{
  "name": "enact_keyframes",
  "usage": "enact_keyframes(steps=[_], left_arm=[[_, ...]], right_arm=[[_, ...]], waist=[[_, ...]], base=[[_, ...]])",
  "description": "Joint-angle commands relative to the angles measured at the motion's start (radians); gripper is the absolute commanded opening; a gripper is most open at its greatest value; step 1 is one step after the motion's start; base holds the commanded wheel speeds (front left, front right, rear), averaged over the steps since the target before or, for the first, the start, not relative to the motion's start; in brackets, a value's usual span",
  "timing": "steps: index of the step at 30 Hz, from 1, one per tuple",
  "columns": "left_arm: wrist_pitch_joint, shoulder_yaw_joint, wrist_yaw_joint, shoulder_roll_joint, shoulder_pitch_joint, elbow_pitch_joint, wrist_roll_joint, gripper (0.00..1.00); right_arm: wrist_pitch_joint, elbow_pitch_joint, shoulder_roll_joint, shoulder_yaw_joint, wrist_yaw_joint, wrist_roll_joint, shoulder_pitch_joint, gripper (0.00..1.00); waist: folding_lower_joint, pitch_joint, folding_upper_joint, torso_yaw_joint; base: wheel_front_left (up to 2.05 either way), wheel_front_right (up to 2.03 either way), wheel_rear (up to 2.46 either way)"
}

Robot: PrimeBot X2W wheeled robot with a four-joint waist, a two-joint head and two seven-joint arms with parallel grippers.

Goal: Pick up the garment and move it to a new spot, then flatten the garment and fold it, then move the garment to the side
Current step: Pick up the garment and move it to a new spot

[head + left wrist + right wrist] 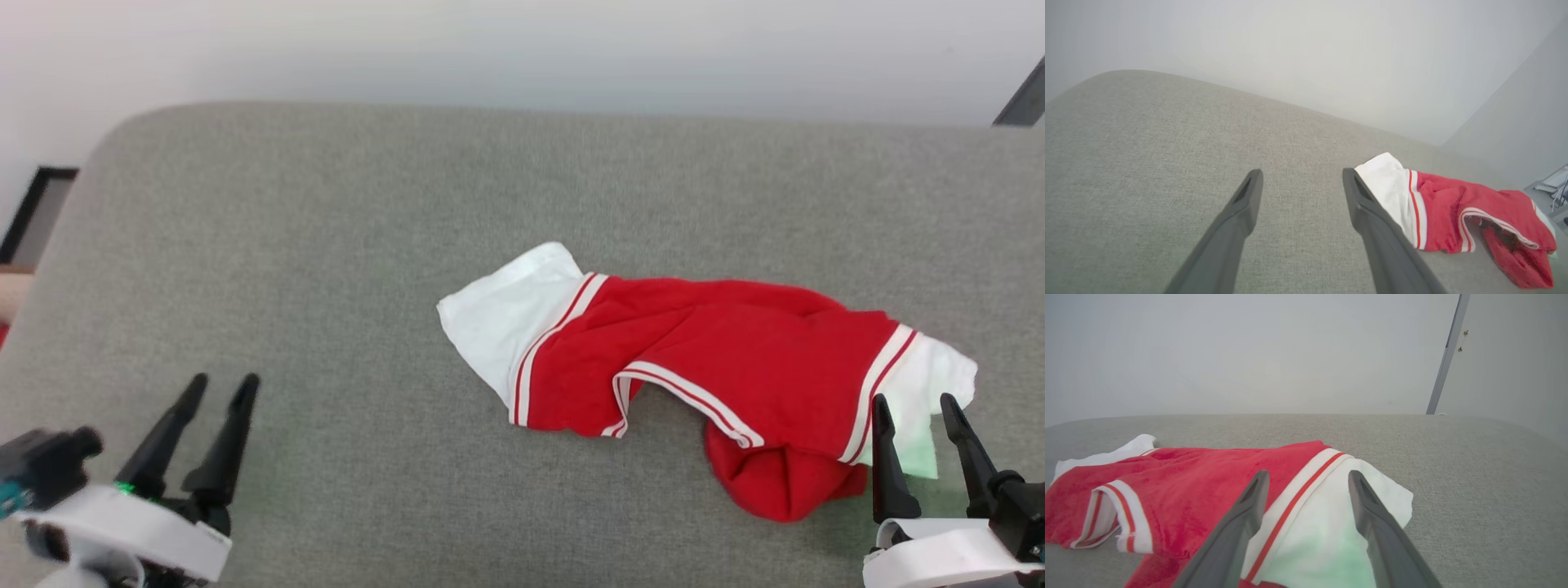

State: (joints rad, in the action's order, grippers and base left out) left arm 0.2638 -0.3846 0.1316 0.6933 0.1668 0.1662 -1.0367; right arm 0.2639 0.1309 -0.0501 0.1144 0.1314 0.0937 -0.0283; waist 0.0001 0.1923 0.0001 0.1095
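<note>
The garment [718, 359] lies crumpled on the grey padded surface [326, 245], red in the middle with a white sleeve at each end and striped trim; its lower part is bunched under itself. My right gripper [916, 402] stands open at the lower right, its fingers over the right white sleeve [1327, 522] without gripping it. At the lower left my left gripper [222, 382] is open over bare surface, well clear of the garment [1453, 208]. In the left wrist view the left white sleeve lies just right of my right finger [1372, 216].
The grey surface [1474, 465] ends in a rounded far edge against a pale wall [522, 49]. A dark frame [37, 208] shows past its left edge and a grey upright strip [1447, 355] stands against the wall at the right.
</note>
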Motion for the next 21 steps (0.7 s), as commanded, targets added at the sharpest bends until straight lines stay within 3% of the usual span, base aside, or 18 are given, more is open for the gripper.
enact_keyframes(steps=[1, 11, 21], left_arm=[[0.000, 0.061, -0.002, -0.029, -0.045, -0.022, 0.026, 1.00], [0.000, 0.346, -0.002, -0.135, -0.247, -0.143, 0.264, 1.00], [0.000, 0.381, -0.002, -0.177, -0.331, -0.178, 0.331, 1.00]], right_arm=[[0.001, -0.003, -0.001, 0.000, -0.001, -0.006, 0.014, 1.00], [0.001, -0.021, 0.000, 0.008, -0.001, -0.015, 0.044, 1.00], [0.001, -0.034, 0.000, -0.005, -0.001, -0.012, 0.062, 1.00]], waist=[[-0.0001, -0.059, -0.0001, -0.004], [-0.0001, -0.132, -0.0001, -0.051], [-0.0001, -0.151, -0.0001, -0.066]], base=[[0.00, 0.00, 0.00], [0.00, 0.00, 0.00], [0.00, 0.00, 0.00]])
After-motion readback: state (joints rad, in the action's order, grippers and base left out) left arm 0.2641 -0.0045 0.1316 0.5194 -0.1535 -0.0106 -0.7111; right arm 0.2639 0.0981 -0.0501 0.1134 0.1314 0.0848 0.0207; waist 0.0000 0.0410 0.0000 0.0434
